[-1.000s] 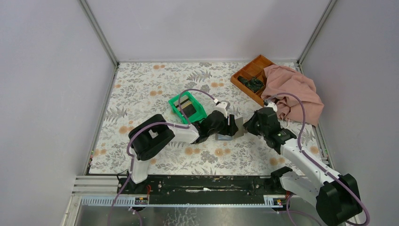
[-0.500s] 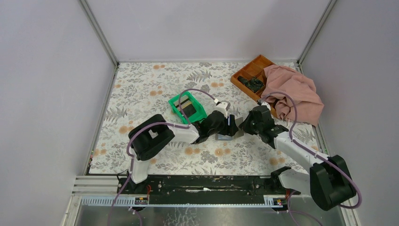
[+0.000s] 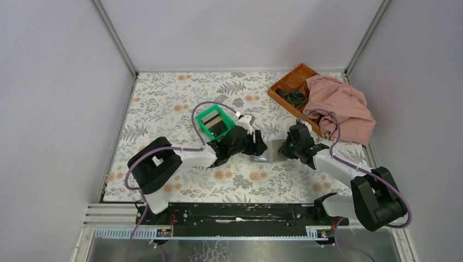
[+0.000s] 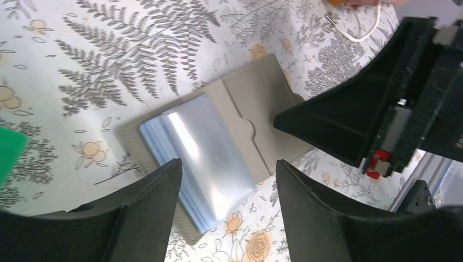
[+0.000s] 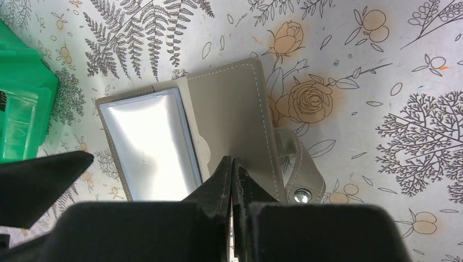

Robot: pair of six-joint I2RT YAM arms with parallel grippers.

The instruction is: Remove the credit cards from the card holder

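Note:
The card holder (image 3: 273, 150) lies opened flat on the flowered table, its grey leather (image 4: 256, 103) and snap strap (image 5: 297, 164) showing. A stack of clear plastic card sleeves (image 4: 199, 147) sits in its left half, also seen in the right wrist view. My left gripper (image 4: 229, 164) hovers open just over the sleeves, one finger on each side of the stack's near end. My right gripper (image 5: 232, 159) is shut, with its tips pressed onto the holder's bare right flap. From above, the left gripper (image 3: 259, 146) and right gripper (image 3: 284, 147) meet at the holder.
A green bin (image 3: 203, 123) holding dark and tan items stands just behind the left arm's wrist. An orange-brown compartment tray (image 3: 289, 81) sits at the back right, partly under a pink cloth (image 3: 344, 106). Walls close in the table's sides.
The right arm has lowered, bringing its shut tips onto the holder's flap. The left arm has shifted a little left, its jaws staying open over the sleeves.

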